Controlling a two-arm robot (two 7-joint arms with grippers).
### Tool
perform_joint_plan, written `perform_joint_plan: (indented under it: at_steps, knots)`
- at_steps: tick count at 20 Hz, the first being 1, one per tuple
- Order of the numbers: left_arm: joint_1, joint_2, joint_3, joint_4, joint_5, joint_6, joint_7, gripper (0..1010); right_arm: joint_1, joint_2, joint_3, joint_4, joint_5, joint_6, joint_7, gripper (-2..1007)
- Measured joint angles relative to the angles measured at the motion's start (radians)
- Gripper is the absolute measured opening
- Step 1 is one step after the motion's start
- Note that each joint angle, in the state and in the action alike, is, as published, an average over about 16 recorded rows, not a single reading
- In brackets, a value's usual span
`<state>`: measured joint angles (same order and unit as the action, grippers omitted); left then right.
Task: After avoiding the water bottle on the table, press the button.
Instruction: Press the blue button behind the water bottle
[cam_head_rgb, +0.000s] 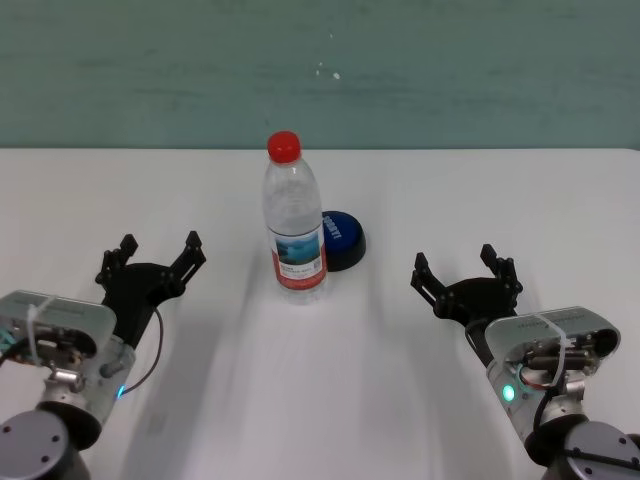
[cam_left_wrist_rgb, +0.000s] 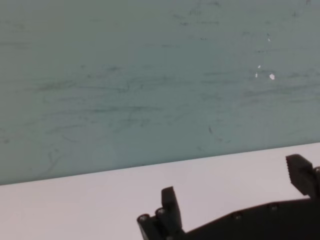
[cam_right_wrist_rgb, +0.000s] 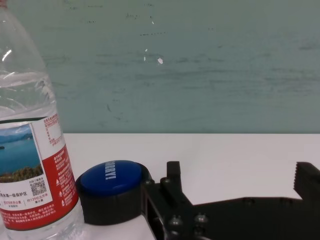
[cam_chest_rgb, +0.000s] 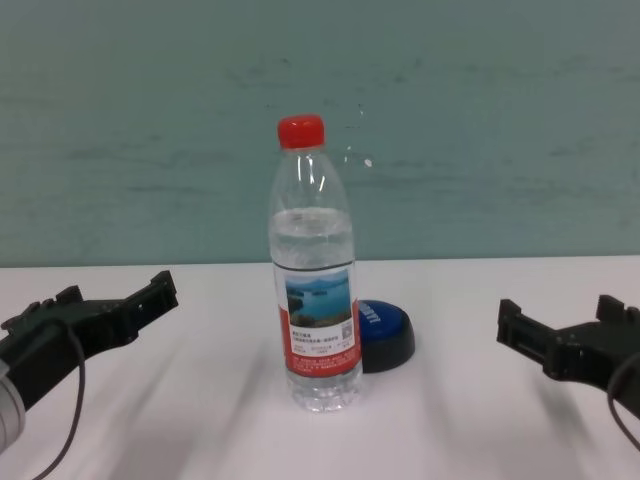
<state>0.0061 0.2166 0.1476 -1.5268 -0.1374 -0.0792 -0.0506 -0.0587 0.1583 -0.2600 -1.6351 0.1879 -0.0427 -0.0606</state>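
Because the button (cam_head_rgb: 340, 238) sits on the table (cam_head_rgb: 480, 190) just behind the water bottle (cam_head_rgb: 294, 225), and a bit to the bottle's right, the bottle blocks the straight way in from the front. The button is low, round and blue on a black base. It lies ahead of the right gripper (cam_head_rgb: 465, 276) and off to that gripper's left, well apart from it. The bottle stands upright, right beside the button, and looks to be touching it or almost so.

The right gripper hovers low over the table with its fingers spread wide and nothing between them. From its side the blue top shows plainly, so I think this arm has the easier path: it can come in from the right and never brush the bottle.

The left gripper (cam_head_rgb: 155, 264) waits on the other side, also spread open and holding nothing. For it, the bottle stands in front of the button.
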Motion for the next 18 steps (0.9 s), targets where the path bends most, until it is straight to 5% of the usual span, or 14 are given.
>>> perform_joint_plan:
  at_steps: [11, 18]
  knots:
    - [0.012, -0.002, -0.002, -0.013, 0.014, 0.007, 0.011, 1000, 0.0, 0.0, 0.0, 0.0, 0.0, 0.0, 0.0, 1004]
    - [0.076, -0.006, -0.011, -0.082, 0.061, 0.03, 0.038, 1000, 0.0, 0.0, 0.0, 0.0, 0.0, 0.0, 0.0, 1004]
